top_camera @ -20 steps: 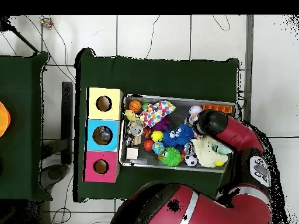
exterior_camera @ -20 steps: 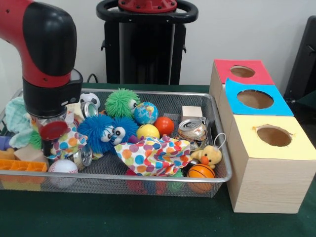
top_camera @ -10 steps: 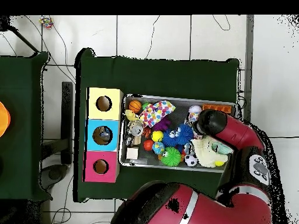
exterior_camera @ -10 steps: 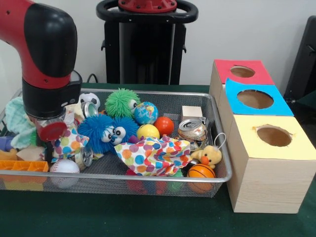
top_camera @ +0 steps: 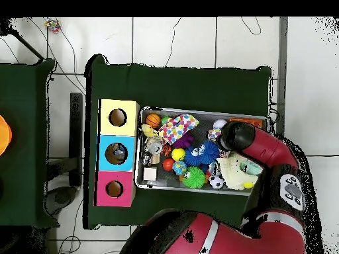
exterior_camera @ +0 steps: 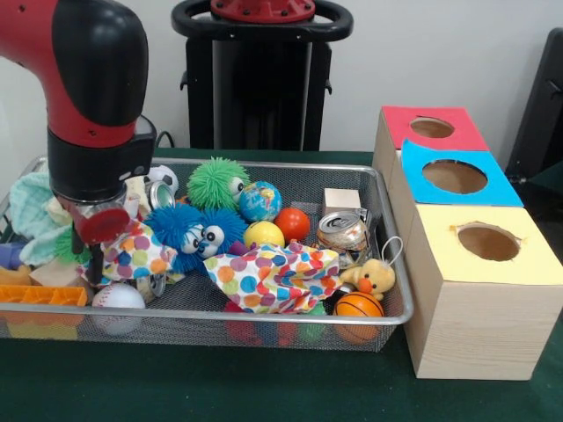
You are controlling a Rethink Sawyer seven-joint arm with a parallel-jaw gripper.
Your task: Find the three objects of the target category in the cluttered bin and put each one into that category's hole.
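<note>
gripper (exterior_camera: pixel 95 255) hung over bin's (exterior_camera: pixel 387 264) left end, at dotted cloth (exterior_camera: pixel 132 255) | jaws: could not tell (hidden under the wrist) | cloth probably light, soft, limp; pinch a raised fold | second dotted cloth (exterior_camera: pixel 277 277) lay mid-bin, front

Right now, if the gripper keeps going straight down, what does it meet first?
Most likely the small polka-dot cloth bunched right under the gripper at the bin's end, beside the blue fuzzy toy. Depth is unclear, and it may already be touching.
</note>
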